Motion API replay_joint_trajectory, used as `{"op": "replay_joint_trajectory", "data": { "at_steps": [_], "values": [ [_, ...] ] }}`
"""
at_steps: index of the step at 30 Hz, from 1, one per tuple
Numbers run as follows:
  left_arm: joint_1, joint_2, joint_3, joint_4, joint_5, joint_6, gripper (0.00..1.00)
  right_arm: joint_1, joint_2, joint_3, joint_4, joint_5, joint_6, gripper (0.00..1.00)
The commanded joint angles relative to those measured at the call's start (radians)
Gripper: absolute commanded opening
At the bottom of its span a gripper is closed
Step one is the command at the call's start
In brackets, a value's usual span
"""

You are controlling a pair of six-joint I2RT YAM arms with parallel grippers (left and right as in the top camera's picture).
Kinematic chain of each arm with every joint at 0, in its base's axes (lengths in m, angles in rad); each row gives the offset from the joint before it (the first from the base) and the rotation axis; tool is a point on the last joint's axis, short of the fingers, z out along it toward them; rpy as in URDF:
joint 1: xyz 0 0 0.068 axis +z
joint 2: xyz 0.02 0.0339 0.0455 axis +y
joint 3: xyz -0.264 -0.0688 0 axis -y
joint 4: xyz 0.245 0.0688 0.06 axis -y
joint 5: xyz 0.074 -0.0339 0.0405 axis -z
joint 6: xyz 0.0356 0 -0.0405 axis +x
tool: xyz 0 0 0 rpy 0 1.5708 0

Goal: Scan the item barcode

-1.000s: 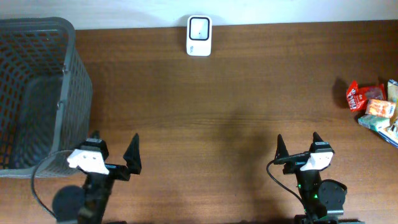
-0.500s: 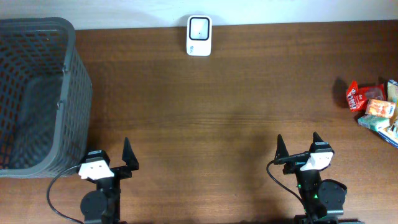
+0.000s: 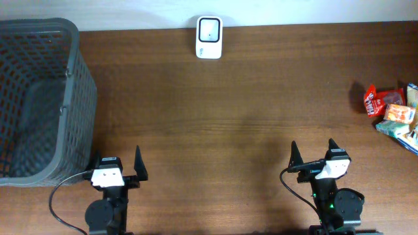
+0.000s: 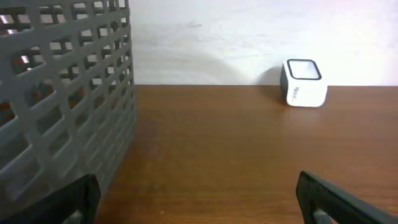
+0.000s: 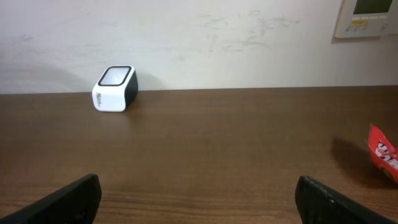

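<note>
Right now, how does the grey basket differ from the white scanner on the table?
The basket is dark grey with open lattice walls; the scanner is white and solid, with a glassy window on top. The basket is far larger than the scanner. The basket stands at the left end of the table; the scanner sits at the middle of its far edge. Both rest on the wooden table.
</note>
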Motion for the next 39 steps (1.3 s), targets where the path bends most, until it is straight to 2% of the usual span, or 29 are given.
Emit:
{"op": "replay_joint_trajectory", "data": {
  "at_steps": [1,16,18,20,39],
  "values": [
    [-0.005,-0.008,-0.005,0.0,0.016,0.012,0.99,-0.006,-0.007,-0.006,-0.004,0.005,0.008,0.99],
    [-0.005,-0.008,-0.005,0.0,0.016,0.012,0.99,-0.006,-0.007,-0.006,-0.004,0.005,0.008,0.99],
    [-0.005,-0.008,-0.005,0.0,0.016,0.012,0.99,-0.007,-0.007,-0.006,-0.01,0.093,0.001,0.99],
    [-0.005,-0.008,-0.005,0.0,0.016,0.012,0.99,-0.006,-0.007,-0.006,-0.012,0.079,-0.075,0.99],
    [-0.005,-0.008,-0.005,0.0,0.016,0.012,0.99,-0.006,-0.007,-0.006,-0.011,0.074,-0.075,0.99]
  ]
}}
